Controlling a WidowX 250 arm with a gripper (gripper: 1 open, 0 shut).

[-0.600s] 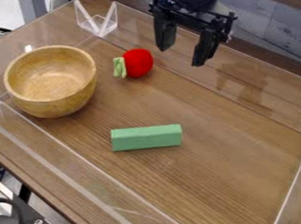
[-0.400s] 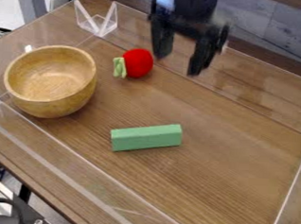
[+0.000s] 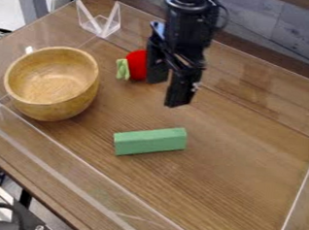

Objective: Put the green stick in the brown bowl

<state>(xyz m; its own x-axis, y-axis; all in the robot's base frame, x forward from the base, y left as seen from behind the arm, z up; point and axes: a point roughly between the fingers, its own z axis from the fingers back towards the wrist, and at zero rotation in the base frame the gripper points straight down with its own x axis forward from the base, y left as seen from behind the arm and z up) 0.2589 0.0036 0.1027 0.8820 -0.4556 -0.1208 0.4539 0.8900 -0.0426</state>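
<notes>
The green stick (image 3: 150, 140) lies flat on the wooden table, near the middle and a little toward the front. To its left, well apart from it, stands the brown bowl (image 3: 47, 105), upright with nothing inside. My gripper (image 3: 170, 81) hangs above the table behind the stick and right of the bowl. It is open, its black fingers (image 3: 181, 91) point down with nothing between them, and it is clear of the stick.
A round red toy fruit (image 3: 137, 64) with a green leaf sits just left of the gripper, partly hidden by it. Low clear plastic walls (image 3: 62, 185) edge the table. A clear plastic stand (image 3: 100, 22) is at the back left.
The gripper has come down and forward toward the stick and has turned about its axis. It stays open. Stick, bowl and fruit have not moved.
</notes>
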